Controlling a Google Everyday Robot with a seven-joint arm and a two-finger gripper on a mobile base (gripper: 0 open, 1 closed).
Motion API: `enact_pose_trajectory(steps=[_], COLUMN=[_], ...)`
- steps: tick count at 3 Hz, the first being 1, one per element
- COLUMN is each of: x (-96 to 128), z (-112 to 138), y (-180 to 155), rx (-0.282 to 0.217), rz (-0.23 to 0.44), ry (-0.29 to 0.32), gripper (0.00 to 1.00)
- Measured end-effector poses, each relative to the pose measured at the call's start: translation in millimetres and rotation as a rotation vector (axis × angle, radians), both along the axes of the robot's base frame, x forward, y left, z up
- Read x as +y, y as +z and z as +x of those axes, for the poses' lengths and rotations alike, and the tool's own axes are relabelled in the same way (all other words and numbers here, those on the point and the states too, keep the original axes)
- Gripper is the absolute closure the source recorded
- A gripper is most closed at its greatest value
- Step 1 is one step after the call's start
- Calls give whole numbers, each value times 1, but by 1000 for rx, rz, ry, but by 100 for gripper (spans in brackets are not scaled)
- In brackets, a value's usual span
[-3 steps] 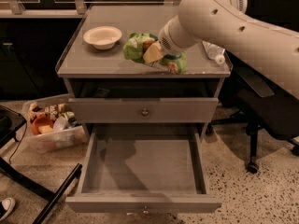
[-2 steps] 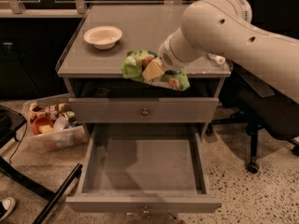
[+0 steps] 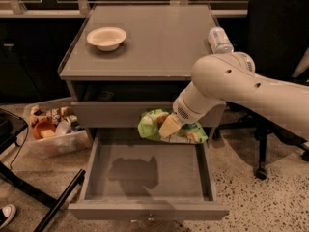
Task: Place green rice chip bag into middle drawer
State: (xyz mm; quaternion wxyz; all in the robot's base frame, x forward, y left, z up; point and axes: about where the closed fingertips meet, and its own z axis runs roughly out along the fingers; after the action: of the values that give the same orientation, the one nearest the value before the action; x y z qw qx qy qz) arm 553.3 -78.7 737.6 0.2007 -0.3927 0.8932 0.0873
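At a grey cabinet (image 3: 145, 47), the robot's white arm (image 3: 251, 88) reaches across the front from the right. Below it the middle drawer (image 3: 186, 178) stands pulled out. The green rice chip bag (image 3: 148, 125) hangs over the drawer's back end, pinched in the gripper (image 3: 168, 127), its fingers closed on the foil. A white bowl (image 3: 106, 36) and a bottle (image 3: 219, 40) sit well apart on top.

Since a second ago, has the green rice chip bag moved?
Yes, bag went down off the cabinet top; gripper holds it above the open middle drawer.
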Motion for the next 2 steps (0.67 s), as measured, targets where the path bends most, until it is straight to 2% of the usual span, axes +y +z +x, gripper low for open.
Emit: enact_pose_trajectory(steps=[1, 2], x=[4, 8], z=[2, -2], y=[-12, -74], rx=[13, 74], rz=[-1, 58], ry=[5, -4], gripper=[100, 100])
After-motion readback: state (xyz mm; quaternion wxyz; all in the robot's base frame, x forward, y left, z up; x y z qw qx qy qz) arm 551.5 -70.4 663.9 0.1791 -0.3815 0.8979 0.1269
